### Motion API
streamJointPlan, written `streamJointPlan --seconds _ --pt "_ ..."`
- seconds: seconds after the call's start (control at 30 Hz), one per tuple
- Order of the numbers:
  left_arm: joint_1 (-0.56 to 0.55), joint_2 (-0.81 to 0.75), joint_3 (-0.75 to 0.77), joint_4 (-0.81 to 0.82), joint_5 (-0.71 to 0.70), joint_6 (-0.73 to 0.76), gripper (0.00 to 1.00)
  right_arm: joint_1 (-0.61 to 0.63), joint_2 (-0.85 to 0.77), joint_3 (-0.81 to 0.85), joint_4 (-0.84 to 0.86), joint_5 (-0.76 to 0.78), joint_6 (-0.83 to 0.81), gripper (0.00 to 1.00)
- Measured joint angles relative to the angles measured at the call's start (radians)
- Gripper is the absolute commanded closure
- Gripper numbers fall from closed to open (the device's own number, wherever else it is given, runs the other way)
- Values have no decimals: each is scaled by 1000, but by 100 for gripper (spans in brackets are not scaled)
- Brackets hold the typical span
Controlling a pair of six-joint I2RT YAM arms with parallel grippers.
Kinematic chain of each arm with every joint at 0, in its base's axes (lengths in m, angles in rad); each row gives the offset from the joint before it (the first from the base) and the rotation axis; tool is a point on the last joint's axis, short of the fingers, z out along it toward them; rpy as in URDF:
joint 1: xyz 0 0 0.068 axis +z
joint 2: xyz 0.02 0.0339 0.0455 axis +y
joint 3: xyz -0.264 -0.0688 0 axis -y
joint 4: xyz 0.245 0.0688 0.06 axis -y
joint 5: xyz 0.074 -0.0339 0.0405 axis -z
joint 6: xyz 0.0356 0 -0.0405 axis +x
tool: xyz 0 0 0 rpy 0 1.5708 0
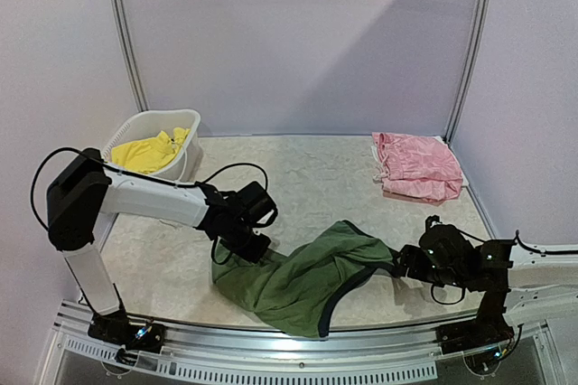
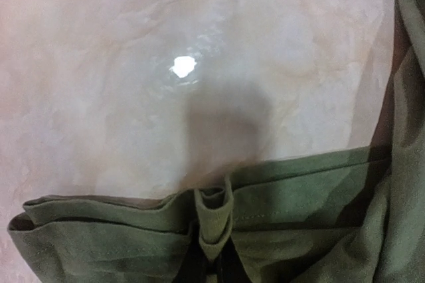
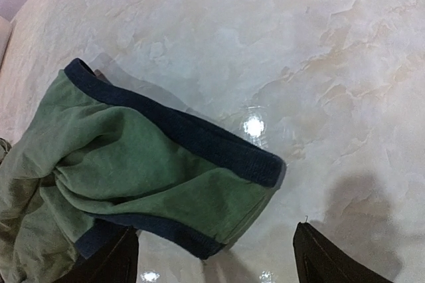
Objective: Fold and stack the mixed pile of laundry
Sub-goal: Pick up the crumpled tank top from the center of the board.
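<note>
Pinching top (image 1: 298,281) hem, L gripper (image 2: 212,256) clamped; R gripper (image 3: 214,253) wide astride strap by desk's (image 1: 316,177) near edge, prob. to spread it.

Olive tank top (image 1: 298,277), navy-trimmed, rumpled, near-right of basket (image 1: 167,114); yellow shorts (image 1: 149,152) bunched inside it; pink garment (image 1: 417,166) folded, far right.

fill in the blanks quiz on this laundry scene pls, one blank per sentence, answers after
The crumpled garment in the white basket is ____.
The left gripper is ____ on the hem of the green tank top.
The right gripper stands ____ at the top's blue-trimmed edge.
The far-right garment on the table is ____.
Missing words: yellow; shut; open; pink.
</note>
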Motion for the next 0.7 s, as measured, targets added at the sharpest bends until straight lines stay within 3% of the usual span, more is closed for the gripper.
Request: streamJointPlan --seconds 0.23,0.47,0.53,0.7 --pt "0 -163 -102 13 -78 -48 100 -53 62 -41 105 -60 -5 27" --pt "0 -184 -139 48 -92 -76 100 -106 201 -52 276 -92 -26 36" --pt "0 -184 -151 55 -91 -82 100 -119 239 -48 328 -93 -36 41" --pt "1 -184 -169 72 -91 -90 100 -142 345 -18 415 -100 -62 66"
